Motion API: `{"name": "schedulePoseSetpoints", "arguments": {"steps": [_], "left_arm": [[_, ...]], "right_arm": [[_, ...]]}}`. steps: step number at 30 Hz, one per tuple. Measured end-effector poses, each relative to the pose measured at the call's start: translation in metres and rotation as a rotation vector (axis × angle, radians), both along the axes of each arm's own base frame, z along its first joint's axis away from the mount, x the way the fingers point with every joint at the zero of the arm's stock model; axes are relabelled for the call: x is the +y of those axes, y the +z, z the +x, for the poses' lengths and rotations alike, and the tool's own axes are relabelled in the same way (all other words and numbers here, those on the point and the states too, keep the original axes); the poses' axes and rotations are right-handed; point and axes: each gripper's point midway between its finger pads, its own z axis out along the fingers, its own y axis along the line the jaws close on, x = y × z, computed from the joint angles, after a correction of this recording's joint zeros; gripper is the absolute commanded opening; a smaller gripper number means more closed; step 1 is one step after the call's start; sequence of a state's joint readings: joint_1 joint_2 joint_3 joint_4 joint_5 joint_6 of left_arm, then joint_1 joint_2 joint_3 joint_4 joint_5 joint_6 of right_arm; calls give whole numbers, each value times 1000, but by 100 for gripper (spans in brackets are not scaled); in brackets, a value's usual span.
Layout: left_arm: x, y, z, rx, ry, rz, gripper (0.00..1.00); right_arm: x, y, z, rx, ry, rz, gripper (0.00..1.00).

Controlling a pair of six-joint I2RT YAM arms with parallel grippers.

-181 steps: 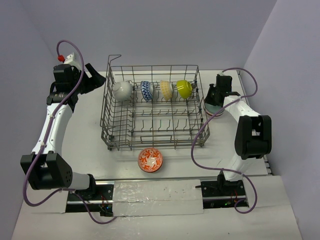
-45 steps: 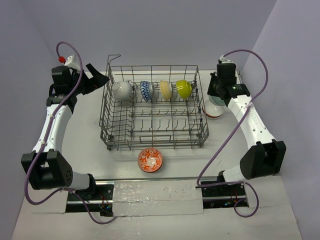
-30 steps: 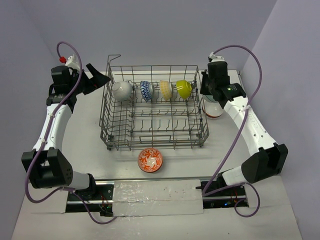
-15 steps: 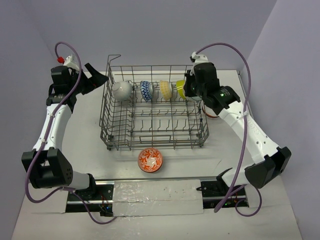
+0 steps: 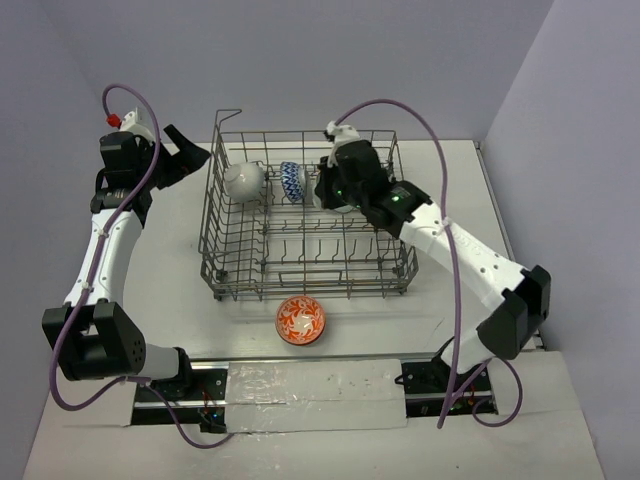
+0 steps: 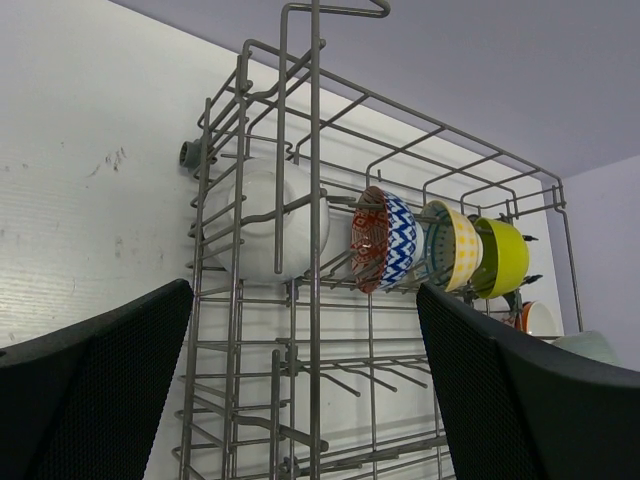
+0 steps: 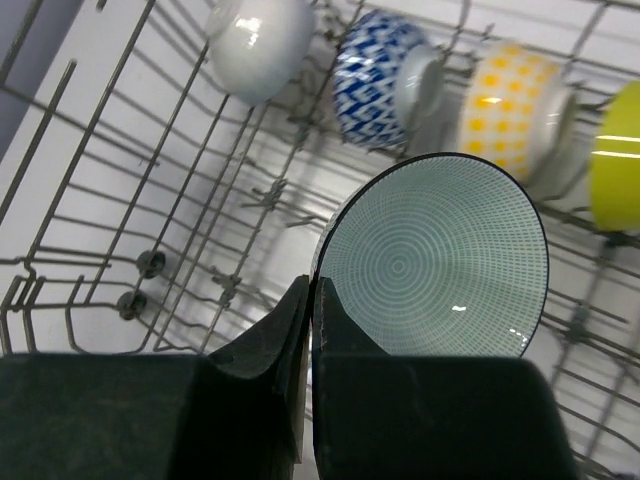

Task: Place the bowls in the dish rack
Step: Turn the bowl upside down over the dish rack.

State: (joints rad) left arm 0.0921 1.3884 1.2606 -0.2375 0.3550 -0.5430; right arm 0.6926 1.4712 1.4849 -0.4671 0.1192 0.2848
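My right gripper is shut on the rim of a grey-green ringed bowl and holds it over the dish rack, near the back row. In that row stand a white bowl, a blue-white bowl, a pale yellow bowl and a lime bowl. From above, the right gripper covers the yellow and lime ones. An orange bowl lies on the table in front of the rack. My left gripper hangs open and empty by the rack's back left corner.
The left wrist view looks along the dish rack past its raised corner loop. A red-white bowl shows beyond the rack's far end. Grey-violet walls stand behind and to the right of the white table.
My right arm has swung left from beside the rack's right end to over its back row, carrying the grey-green bowl. The left arm has barely moved.
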Motion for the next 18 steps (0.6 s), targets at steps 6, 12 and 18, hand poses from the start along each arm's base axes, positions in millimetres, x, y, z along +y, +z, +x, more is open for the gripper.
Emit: {"name": "schedulePoseSetpoints", "arguments": {"steps": [6,12,18], "left_arm": [[2,-1,1,0,10,7,85],[1,-3,-1,12,8,8,90],[-4,-4,-4,17,-27,1,99]], "right_arm": [[47,-45,-12,74,89,-55,0],[74,-66,-16,106,134,-89,0],[91,-52,-16,81,159,-66,0]]}}
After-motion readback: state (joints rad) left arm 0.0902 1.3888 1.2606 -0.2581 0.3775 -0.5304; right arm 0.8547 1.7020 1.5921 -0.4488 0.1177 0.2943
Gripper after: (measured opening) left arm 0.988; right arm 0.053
